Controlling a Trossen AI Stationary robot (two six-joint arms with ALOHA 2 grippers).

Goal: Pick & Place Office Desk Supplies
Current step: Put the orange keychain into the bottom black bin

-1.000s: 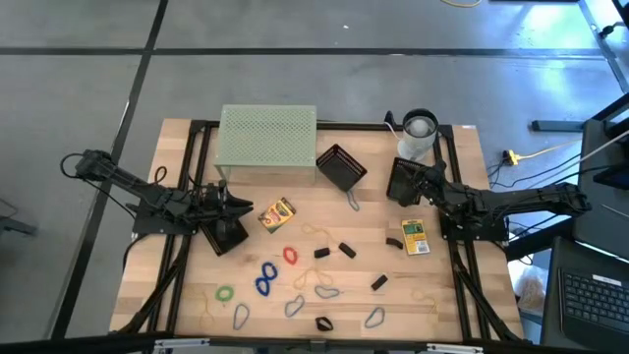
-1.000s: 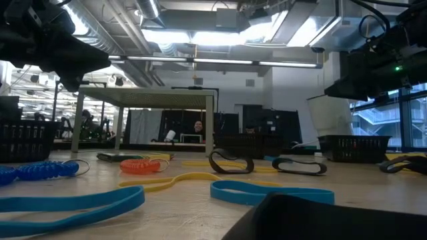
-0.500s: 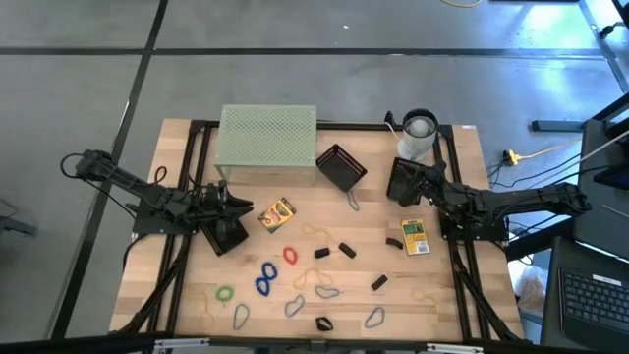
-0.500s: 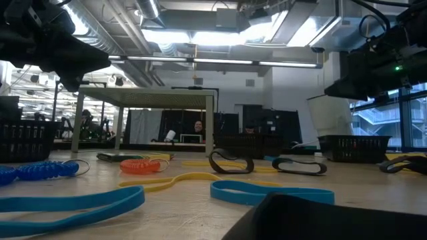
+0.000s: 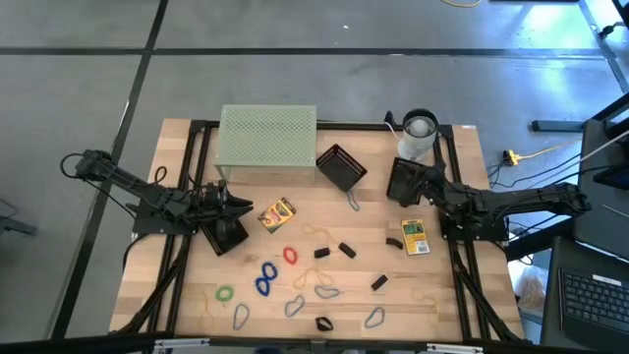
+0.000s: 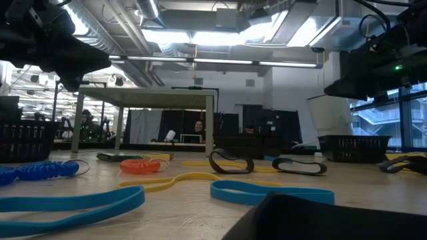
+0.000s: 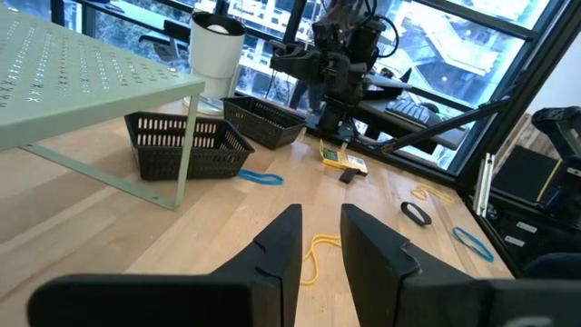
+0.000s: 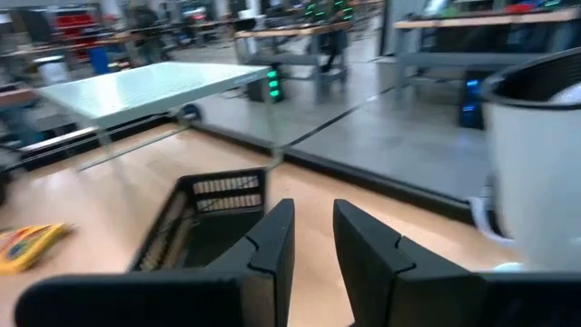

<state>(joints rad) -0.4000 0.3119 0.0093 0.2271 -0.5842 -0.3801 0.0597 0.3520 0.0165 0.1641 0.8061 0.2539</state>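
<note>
Bright, even overhead light; long ceiling strip lamps (image 6: 220, 37) glare in low view. Soft shadows on pale wooden table (image 5: 442, 265). Right wrist view blurred; low-view foreground out of focus.

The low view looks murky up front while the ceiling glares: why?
Low view: bright ceiling lights backlight it, so the arms read as silhouettes, and the close blue rubber band and a black shape at the bottom edge are out of focus. High view: evenly lit, soft shadows.

No visible change anywhere.
</note>
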